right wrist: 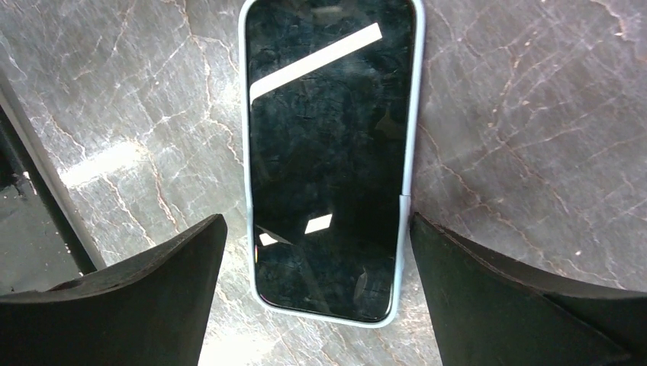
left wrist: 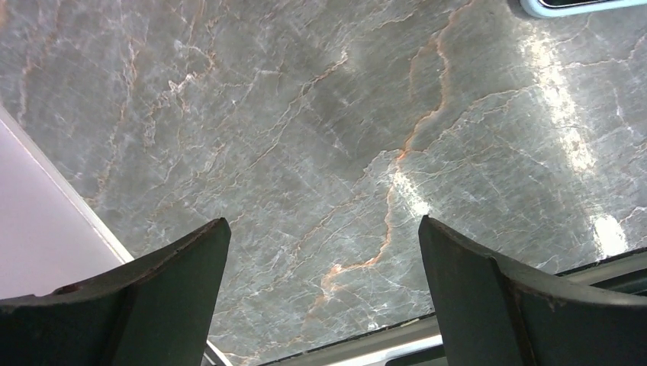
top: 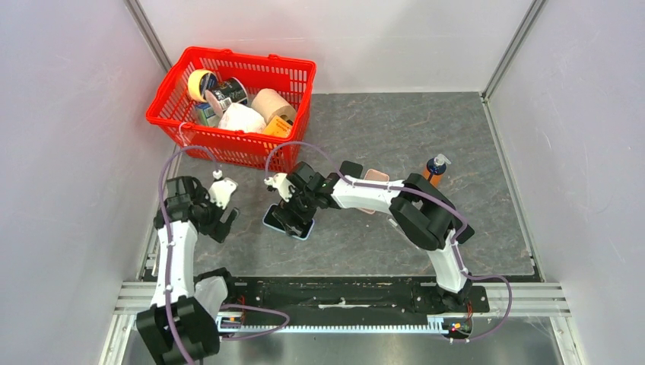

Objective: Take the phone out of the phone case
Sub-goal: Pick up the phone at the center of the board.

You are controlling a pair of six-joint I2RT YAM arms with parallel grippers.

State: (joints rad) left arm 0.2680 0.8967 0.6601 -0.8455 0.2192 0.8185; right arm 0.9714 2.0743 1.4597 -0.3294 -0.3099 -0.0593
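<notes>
Plainly, the phone (right wrist: 328, 160) lies face up, and we see a black glass screen, smudged and catching bright reflections. It sits in a pale blue phone case (right wrist: 246, 114) whose thin rim frames every visible side. Both rest flat on the grey marbled table (right wrist: 534, 114), left of centre and in front of the red basket (top: 228, 144).

In the right wrist view its long axis runs up and down the frame. A rounded short end is nearest the camera, and the far end is cut off by the top edge.

The right gripper (right wrist: 317, 229) hangs directly over it, fingers spread wide, one outside each long side, gripping nothing. From overhead that gripper hides most of the phone.

The left gripper (left wrist: 324, 229) hovers over bare table just to the left, likewise spread and empty.
</notes>
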